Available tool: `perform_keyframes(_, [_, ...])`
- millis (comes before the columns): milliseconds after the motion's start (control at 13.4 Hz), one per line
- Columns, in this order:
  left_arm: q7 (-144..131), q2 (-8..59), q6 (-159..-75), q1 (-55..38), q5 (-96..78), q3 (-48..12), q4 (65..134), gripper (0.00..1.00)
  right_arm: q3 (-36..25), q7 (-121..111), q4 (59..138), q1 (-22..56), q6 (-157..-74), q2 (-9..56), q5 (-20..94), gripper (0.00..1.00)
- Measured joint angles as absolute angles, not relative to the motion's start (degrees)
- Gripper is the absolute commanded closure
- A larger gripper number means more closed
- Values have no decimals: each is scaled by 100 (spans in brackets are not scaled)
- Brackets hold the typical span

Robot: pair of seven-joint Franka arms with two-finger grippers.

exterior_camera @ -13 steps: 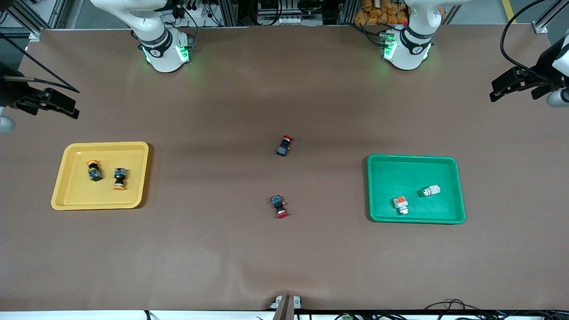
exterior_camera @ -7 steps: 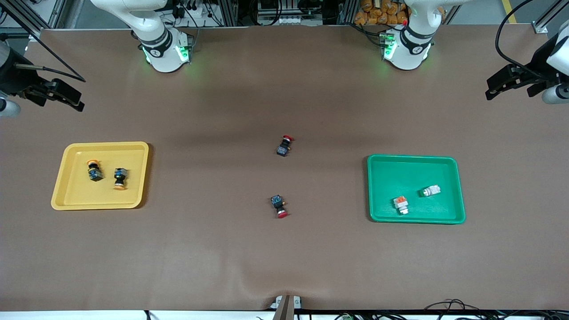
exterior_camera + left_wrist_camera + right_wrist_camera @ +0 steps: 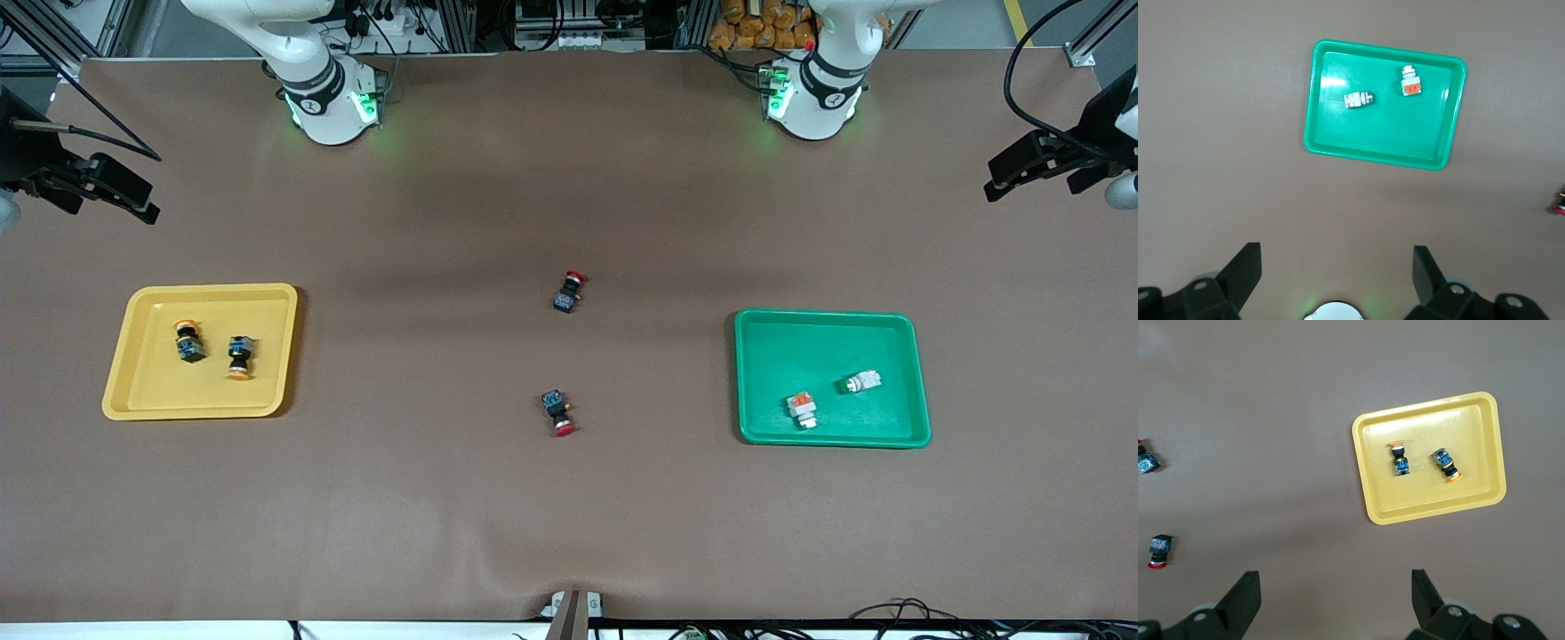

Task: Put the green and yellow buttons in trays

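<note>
Two yellow buttons (image 3: 187, 340) (image 3: 239, 356) lie on their sides in the yellow tray (image 3: 267, 382) at the right arm's end. Two green buttons (image 3: 803, 409) (image 3: 859, 383) lie in the green tray (image 3: 791, 342) at the left arm's end. My right gripper (image 3: 133, 196) hangs open and empty, high over the table's edge beside the yellow tray (image 3: 1425, 500). My left gripper (image 3: 1000, 178) hangs the same way, open and empty, beside the green tray (image 3: 1385, 130). Each wrist view shows its own wide-spread gripper, left (image 3: 1337, 267) and right (image 3: 1335, 590).
Two black switches with red caps lie on the brown mat midway between the trays, one (image 3: 569, 292) farther from the front camera than the other (image 3: 558, 413). The arms' white bases (image 3: 329, 98) (image 3: 813, 93) stand along the table's back edge.
Both hands have wavered slightly over their ends of the table, staying open. The buttons, switches and trays have not moved.
</note>
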State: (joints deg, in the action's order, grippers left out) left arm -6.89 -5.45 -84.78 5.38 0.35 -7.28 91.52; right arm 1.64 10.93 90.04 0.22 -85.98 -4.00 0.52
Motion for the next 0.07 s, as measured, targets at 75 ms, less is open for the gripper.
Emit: perform_keyframes(75, [-689,-543,-8494,537,35,-734,9139,0,167,1118,8976,22,-8570,-389,55,0])
